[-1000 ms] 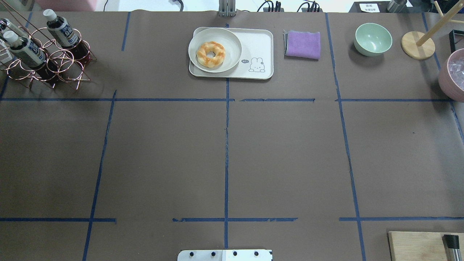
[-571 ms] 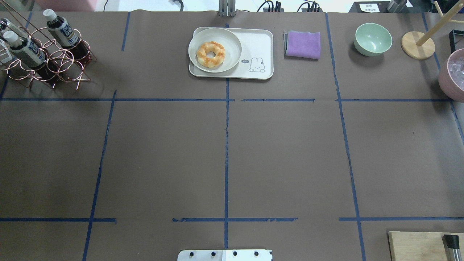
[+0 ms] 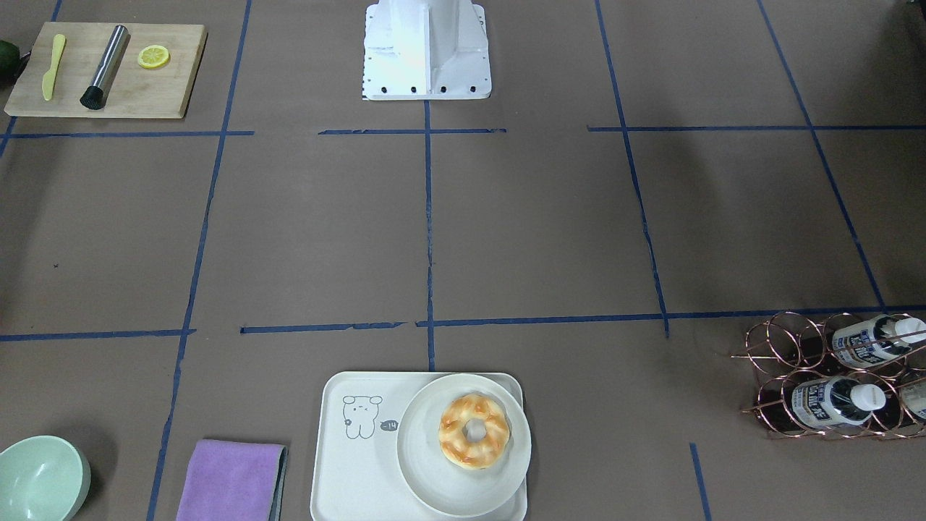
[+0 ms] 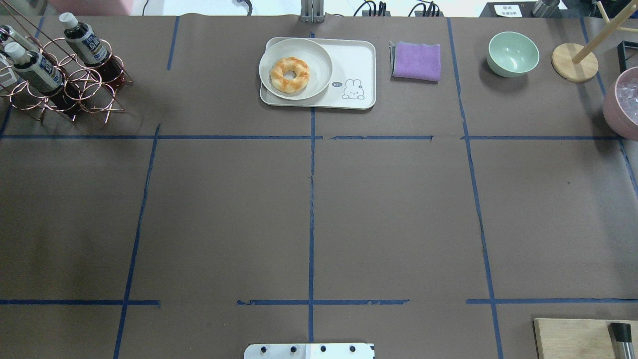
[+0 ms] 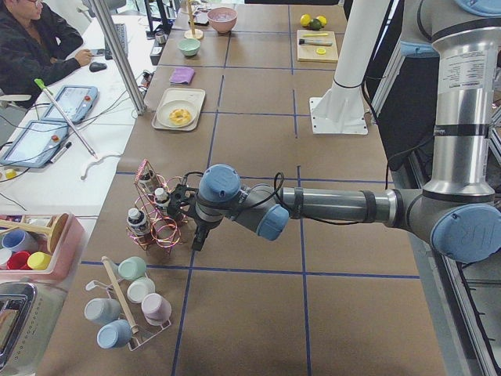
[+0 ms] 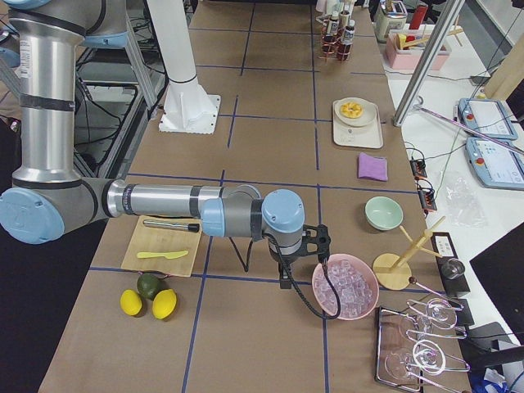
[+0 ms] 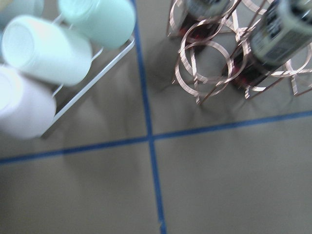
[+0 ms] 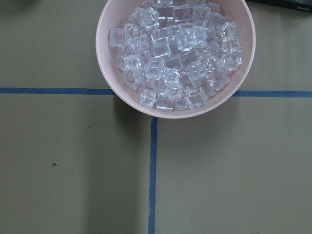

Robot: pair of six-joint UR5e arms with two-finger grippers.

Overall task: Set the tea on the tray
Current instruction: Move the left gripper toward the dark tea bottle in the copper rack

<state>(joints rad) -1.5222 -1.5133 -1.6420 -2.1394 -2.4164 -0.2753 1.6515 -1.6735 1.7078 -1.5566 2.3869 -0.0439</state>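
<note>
Several tea bottles [image 4: 84,42] with white caps stand tilted in a copper wire rack [image 4: 84,85] at the far left of the table; they also show in the front view [image 3: 832,401] and the left wrist view [image 7: 285,29]. The cream tray [image 4: 356,65] with a line-drawn animal lies at the far middle. My left gripper [image 5: 183,197] shows only in the exterior left view, close beside the rack; it is open. My right gripper [image 6: 322,242] shows only in the exterior right view, by the ice bowl; it is open.
A round plate [image 4: 319,55] with a doughnut [image 4: 289,75] covers the tray's left half. A purple cloth [image 4: 416,61], green bowl [image 4: 513,53], pink bowl of ice [image 8: 175,53], wooden board [image 3: 101,72] and a cup rack [image 7: 58,53] stand around the table.
</note>
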